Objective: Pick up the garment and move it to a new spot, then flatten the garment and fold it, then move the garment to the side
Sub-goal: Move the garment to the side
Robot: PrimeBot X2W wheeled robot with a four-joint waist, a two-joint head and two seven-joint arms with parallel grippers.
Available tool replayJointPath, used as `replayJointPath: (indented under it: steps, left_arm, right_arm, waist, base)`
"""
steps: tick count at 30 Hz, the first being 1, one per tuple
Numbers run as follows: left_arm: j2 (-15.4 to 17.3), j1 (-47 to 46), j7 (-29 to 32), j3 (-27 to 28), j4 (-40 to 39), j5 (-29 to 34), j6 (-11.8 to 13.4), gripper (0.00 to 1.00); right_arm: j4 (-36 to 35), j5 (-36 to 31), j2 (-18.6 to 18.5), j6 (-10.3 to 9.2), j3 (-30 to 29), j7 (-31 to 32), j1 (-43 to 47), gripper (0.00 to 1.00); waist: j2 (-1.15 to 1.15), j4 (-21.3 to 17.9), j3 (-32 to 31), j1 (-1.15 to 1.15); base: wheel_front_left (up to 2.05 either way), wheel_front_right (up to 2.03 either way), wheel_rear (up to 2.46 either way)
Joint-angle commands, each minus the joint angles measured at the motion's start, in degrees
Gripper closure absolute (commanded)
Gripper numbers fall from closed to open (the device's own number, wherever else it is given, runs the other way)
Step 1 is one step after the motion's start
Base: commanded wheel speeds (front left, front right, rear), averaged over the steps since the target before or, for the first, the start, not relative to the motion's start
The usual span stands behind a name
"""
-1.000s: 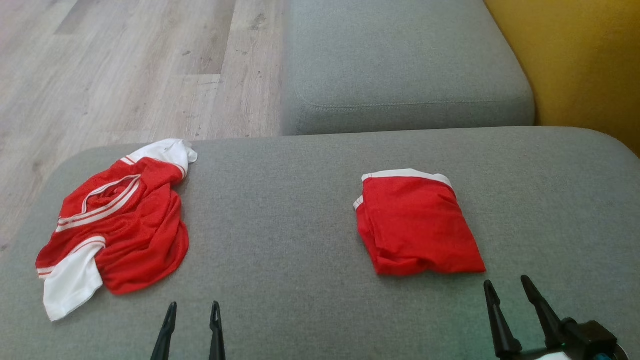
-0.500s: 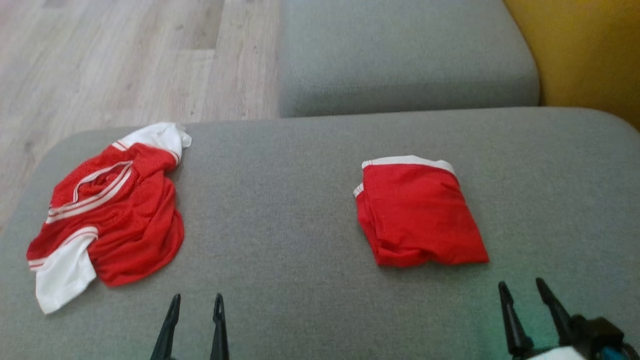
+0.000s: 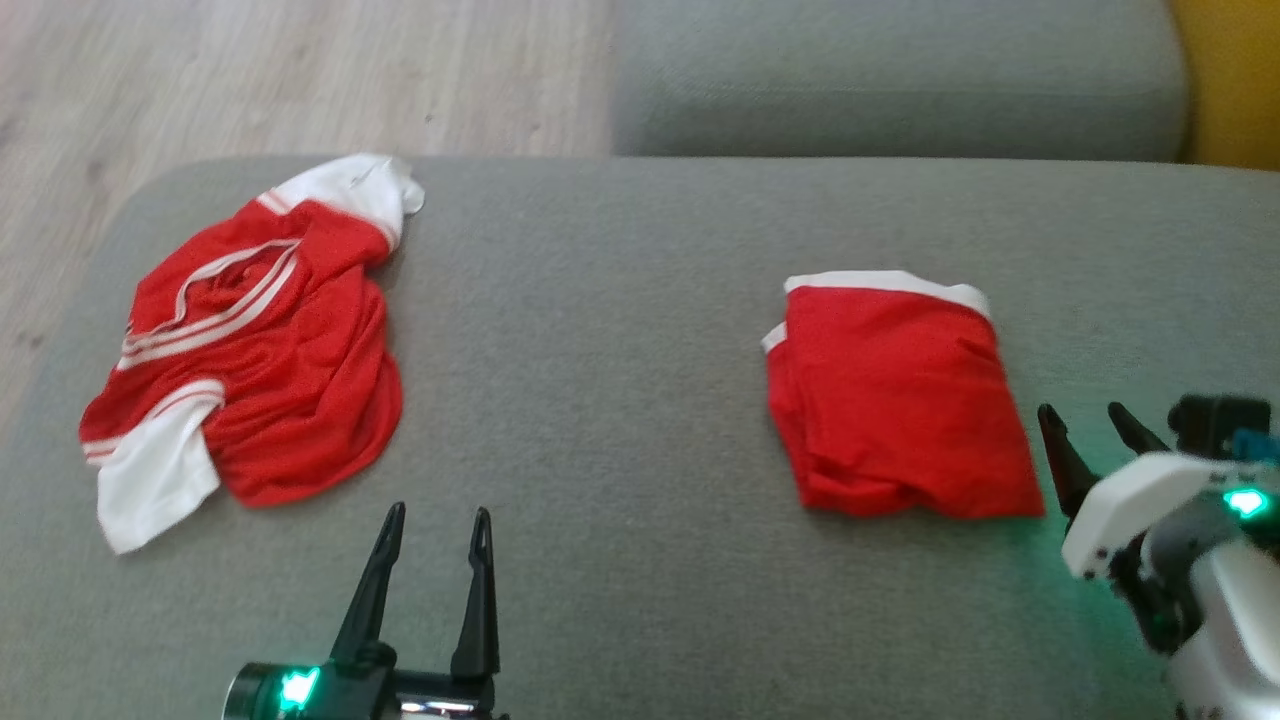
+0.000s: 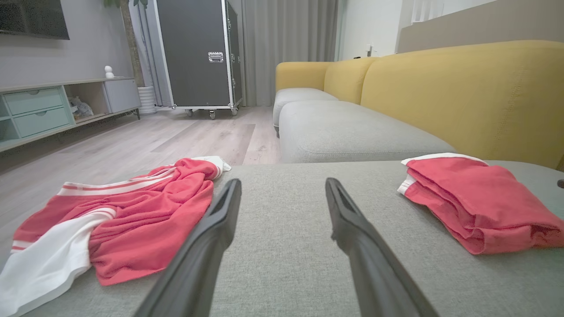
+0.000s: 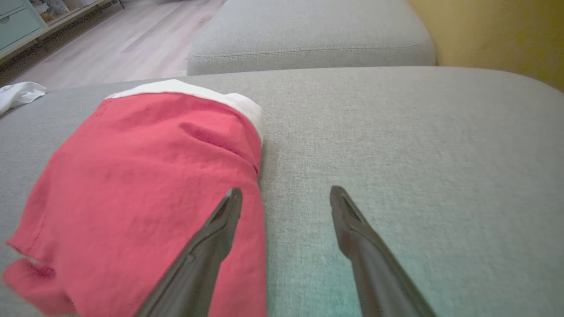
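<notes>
- While the left gripper (image 3: 438,512) sits at the bottom of the head view, fingers spread and empty, the crumpled red-and-white garment (image 3: 245,340) lies at left on the grey cushion (image 3: 600,300).
- Right gripper (image 3: 1080,410), fingers apart and empty, sits just beside the folded red garment (image 3: 895,395) at right.

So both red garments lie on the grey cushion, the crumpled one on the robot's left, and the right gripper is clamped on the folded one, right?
Not quite. The right gripper is open and grips nothing; the right wrist view shows its jaws spread beside the folded garment. Both do lie on the grey cushion, the crumpled garment on the robot's left.
</notes>
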Motion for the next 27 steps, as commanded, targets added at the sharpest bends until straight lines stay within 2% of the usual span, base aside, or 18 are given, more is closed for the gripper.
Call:
replayJointPath:
  steps: [1,8,9,10,11,12,19,22,27]
  left_arm:
    - [-0.4,-2.8,-0.3,1.3,-2.1,0.2,0.2,0.0]
    - [-0.4,-4.2,-0.3,1.4,-1.6,0.4,-0.2,0.0]
    - [-0.4,-4.3,-0.3,1.4,-1.6,0.4,-0.2,0.0]
    - [-0.4,-4.3,-0.3,1.4,-1.6,0.4,-0.2,0.0]
    - [-0.4,-4.3,-0.3,1.4,-1.6,0.4,-0.1,0.0]
    - [-0.4,-4.3,-0.3,1.4,-1.7,0.4,0.0,0.0]
    - [-0.4,-4.6,-0.3,1.5,-3.8,0.5,0.2,0.0]
    - [-0.4,-5.7,-0.3,1.6,-4.9,0.5,-0.2,0.0]
    - [0.0,-8.9,-0.3,2.8,-5.6,1.3,-1.6,0.0]
  right_arm:
    - [0.6,2.8,-2.3,-0.05,2.3,3.0,-4.0,0.0]
    - [6.8,11.9,-3.5,-0.05,7.8,12.0,-7.8,0.0]
    - [7.2,13.1,-3.5,-0.05,8.9,13.1,-7.8,0.14]
    - [7.2,13.1,-3.5,-0.05,8.9,13.1,-7.8,0.14]
    - [7.4,14.3,-3.5,-0.05,9.9,13.8,-7.9,0.71]
    - [7.2,15.2,-3.8,-0.05,10.8,13.9,-8.1,1.0]
    - [7.2,13.3,-8.7,-0.05,12.4,7.3,-11.7,1.0]
    - [6.6,10.5,-12.5,-0.05,11.6,5.1,-14.3,1.0]
    - [5.8,7.2,-18.8,-0.05,9.7,5.8,-17.9,1.0]
  waist:
    - [0.0,1.9,1.6,-0.01]
    - [0.0,4.2,3.2,-0.01]
    - [0.0,4.3,3.3,-0.01]
    - [0.0,4.3,3.3,-0.01]
    - [0.0,4.3,3.4,-0.01]
    - [0.0,4.3,3.6,-0.01]
    - [0.0,0.6,6.1,-0.01]
    - [0.0,-2.2,8.8,-0.01]
    - [0.0,-6.5,15.1,-0.01]
  base:
    - [0.0,0.0,0.0]
    - [0.0,0.0,0.0]
    - [0.0,0.0,0.0]
    - [0.0,0.0,0.0]
    - [0.0,0.0,0.0]
    - [0.0,0.0,0.0]
    - [0.0,0.0,0.0]
    - [0.0,0.0,0.0]
    - [0.0,0.0,0.0]
